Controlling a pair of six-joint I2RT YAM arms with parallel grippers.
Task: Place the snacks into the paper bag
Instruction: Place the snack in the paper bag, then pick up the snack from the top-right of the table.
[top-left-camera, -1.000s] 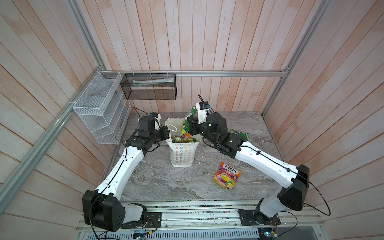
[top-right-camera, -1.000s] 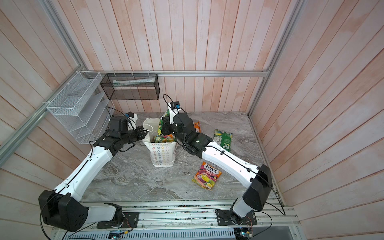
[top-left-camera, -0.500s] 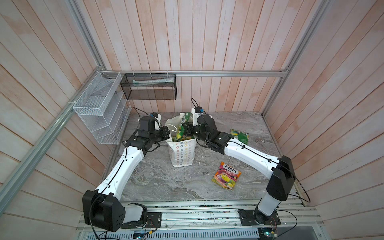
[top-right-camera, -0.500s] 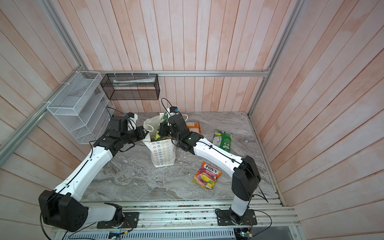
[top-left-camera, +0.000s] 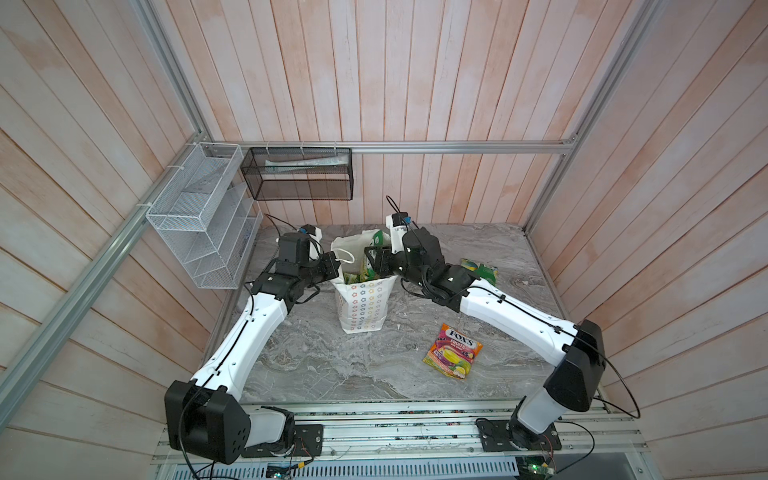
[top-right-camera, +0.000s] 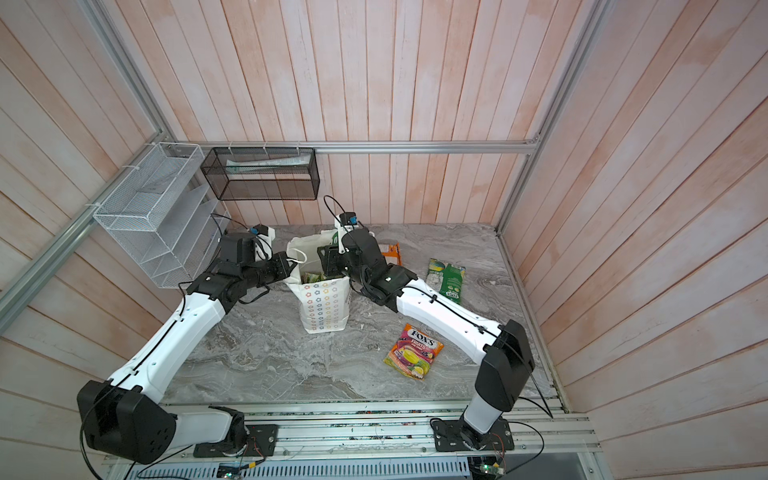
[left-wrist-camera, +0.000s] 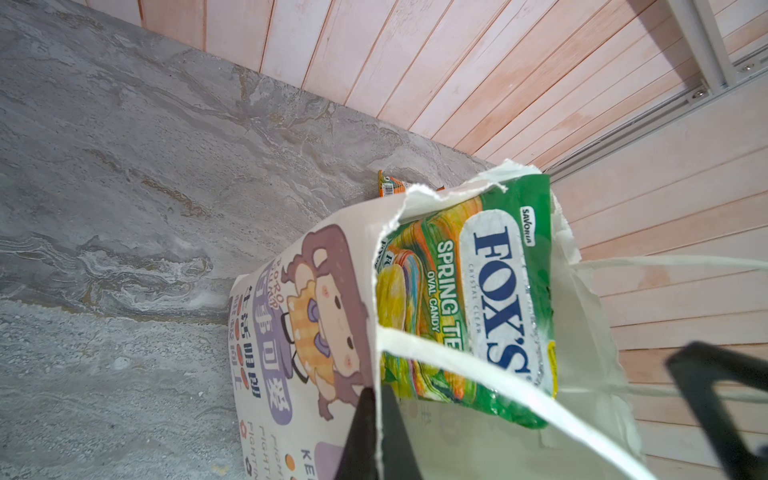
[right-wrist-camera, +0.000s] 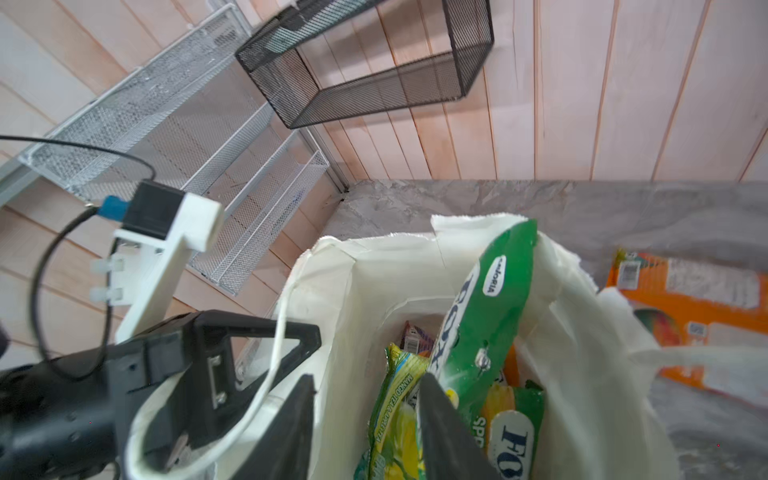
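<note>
The white paper bag (top-left-camera: 362, 303) (top-right-camera: 326, 309) stands upright mid-table. My left gripper (top-left-camera: 335, 266) (left-wrist-camera: 377, 397) is shut on the bag's rim at one side, pinching the paper wall. My right gripper (top-left-camera: 374, 262) (right-wrist-camera: 368, 415) hovers at the bag's mouth, open, with one finger beside a green FOX'S pouch (left-wrist-camera: 478, 299) (right-wrist-camera: 492, 307). This pouch leans inside and sticks up past the rim. A yellow-green pouch (right-wrist-camera: 397, 399) lies lower in the bag. On the table lie three more snacks: an orange-pink pouch (top-left-camera: 453, 351) (top-right-camera: 413, 351), a green one (top-right-camera: 446, 278) and an orange one (top-right-camera: 390, 259) (right-wrist-camera: 685, 316).
A white wire rack (top-left-camera: 199, 216) and a black mesh basket (top-left-camera: 299, 174) hang on the back-left walls. Wooden walls close in the marble table (top-left-camera: 332, 365) on three sides. The bag's cord handle (right-wrist-camera: 266, 374) loops near my right gripper's finger.
My right arm, already over the bag, lowered the green pouch in. Its jaws, shut on the pouch before, now stand open. The left gripper has kept its hold on the rim.
</note>
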